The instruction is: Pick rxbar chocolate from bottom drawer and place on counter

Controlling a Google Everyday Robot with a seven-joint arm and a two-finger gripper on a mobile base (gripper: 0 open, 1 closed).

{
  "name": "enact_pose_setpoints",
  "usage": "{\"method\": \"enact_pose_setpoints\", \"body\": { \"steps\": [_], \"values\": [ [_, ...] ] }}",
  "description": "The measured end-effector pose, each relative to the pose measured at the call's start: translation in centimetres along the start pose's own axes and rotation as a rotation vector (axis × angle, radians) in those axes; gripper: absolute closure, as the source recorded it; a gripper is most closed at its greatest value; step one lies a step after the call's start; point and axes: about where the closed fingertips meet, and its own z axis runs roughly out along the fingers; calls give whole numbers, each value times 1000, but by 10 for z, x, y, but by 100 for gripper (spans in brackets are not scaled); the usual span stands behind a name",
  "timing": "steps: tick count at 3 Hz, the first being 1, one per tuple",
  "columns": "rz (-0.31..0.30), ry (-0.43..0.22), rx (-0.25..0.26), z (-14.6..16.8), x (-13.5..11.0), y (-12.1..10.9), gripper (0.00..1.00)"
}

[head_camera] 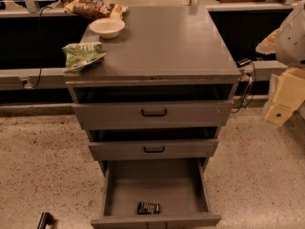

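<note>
Lying flat in the bottom drawer (153, 181), the rxbar chocolate (148, 208) looks light, thin and slippery, so pinching across its narrow width seems best. The gripper (281, 103) hangs well apart at the right; its jaws are fully open.

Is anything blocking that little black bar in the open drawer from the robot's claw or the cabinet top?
Nothing visible. The rxbar chocolate lies uncovered near the front of the bottom drawer; the gripper hangs right of the cabinet. On the counter, a green bag, bowl and brown bag occupy only its left side.
</note>
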Motion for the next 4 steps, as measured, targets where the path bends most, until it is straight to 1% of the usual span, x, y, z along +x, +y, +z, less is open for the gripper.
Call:
{"method": "enact_pose_setpoints", "body": {
  "steps": [1,2,3,4],
  "values": [
    [0,-10,0,8,-5,-4,0],
    [-1,17,50,75,-19,-13,0],
    [-1,16,50,74,-19,-14,0],
    [3,10,-68,134,-19,-13,0]
  ]
}}
